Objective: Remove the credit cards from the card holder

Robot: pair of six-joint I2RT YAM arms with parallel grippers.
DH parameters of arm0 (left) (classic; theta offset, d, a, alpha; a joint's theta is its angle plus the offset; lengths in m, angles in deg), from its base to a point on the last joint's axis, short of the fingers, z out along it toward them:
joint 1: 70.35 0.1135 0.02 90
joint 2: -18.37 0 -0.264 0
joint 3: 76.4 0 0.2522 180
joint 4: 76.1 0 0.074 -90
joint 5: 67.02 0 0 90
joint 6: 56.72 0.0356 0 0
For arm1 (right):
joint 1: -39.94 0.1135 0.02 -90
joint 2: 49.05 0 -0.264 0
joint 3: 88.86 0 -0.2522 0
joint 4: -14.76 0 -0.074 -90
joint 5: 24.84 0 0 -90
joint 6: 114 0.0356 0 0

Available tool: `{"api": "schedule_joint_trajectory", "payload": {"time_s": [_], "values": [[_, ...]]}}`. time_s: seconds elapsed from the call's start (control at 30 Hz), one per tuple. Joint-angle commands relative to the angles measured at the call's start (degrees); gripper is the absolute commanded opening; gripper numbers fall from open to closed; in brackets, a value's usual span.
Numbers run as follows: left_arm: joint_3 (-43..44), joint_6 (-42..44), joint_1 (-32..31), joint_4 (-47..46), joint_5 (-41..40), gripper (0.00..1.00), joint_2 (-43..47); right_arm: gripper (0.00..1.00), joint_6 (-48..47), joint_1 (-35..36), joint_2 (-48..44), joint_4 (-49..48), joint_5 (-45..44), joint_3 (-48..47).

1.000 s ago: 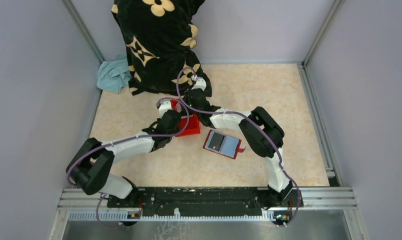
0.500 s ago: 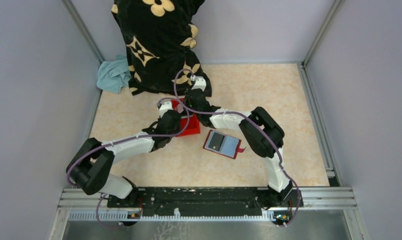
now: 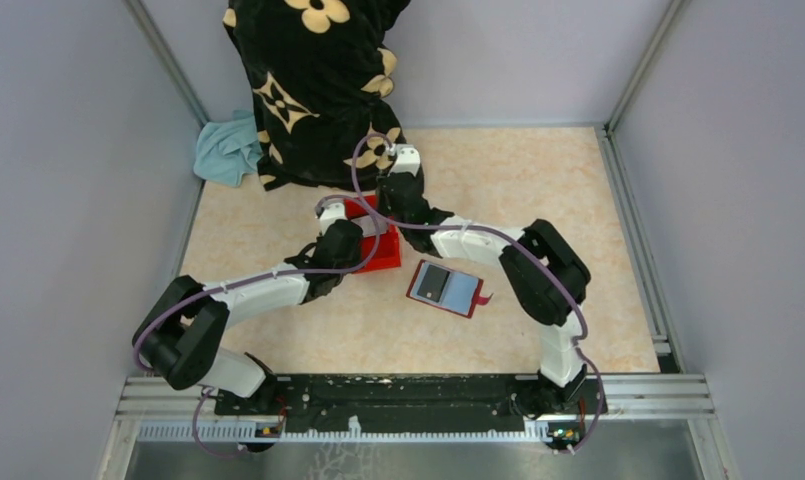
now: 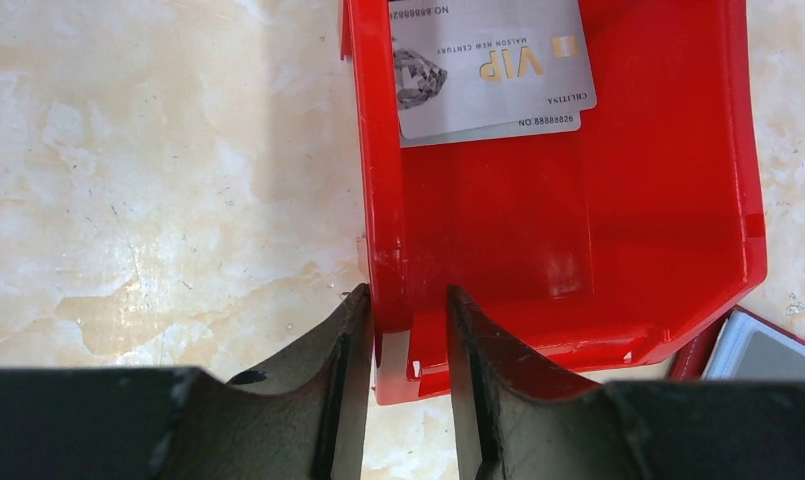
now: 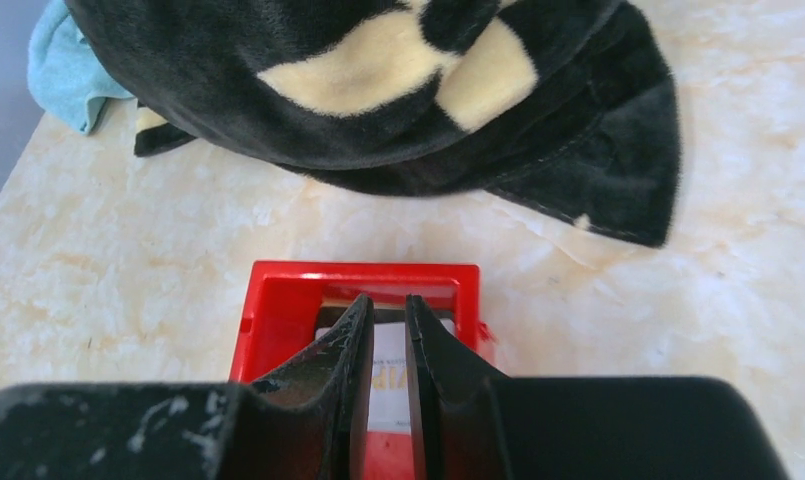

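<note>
Beige marbled table (image 3: 538, 180), grey walls round it. L arm (image 3: 263, 290) runs from near-L base up to red box (image 3: 386, 258) mid-table, wrist at box's L side. R arm (image 3: 543, 275) bends at elbow, forearm heads L, wrist over box's far-R part. Arms cover most of box; arm tips can't be made out. Wallet (image 3: 445, 288) lies open and flat just R of box, near side of R forearm: dark panel L, pale blue panel R, red tab off R edge. Black flower-print blanket (image 3: 308, 90) at far L, blue cloth (image 3: 226, 150) beside it.
</note>
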Motion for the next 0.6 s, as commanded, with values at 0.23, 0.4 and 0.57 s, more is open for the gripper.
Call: {"api": "schedule_joint_trajectory", "payload": {"time_s": [0.23, 0.4, 0.57], "values": [[-4.1, -1.0, -0.1, -2.6, -4.3, 0.66, 9.5, 0.19, 5.7, -3.8, -28.7, -9.6, 0.8, 25.9], [-7.5, 0.5, -0.2, -6.2, -4.1, 0.67, 16.3, 0.00, 5.8, -8.5, -39.5, -11.7, 8.2, 41.6], [-9.8, 4.8, -1.1, -11.5, 0.8, 0.52, 20.0, 0.00, 2.9, -1.7, -45.9, -3.7, 5.7, 49.7]]}}
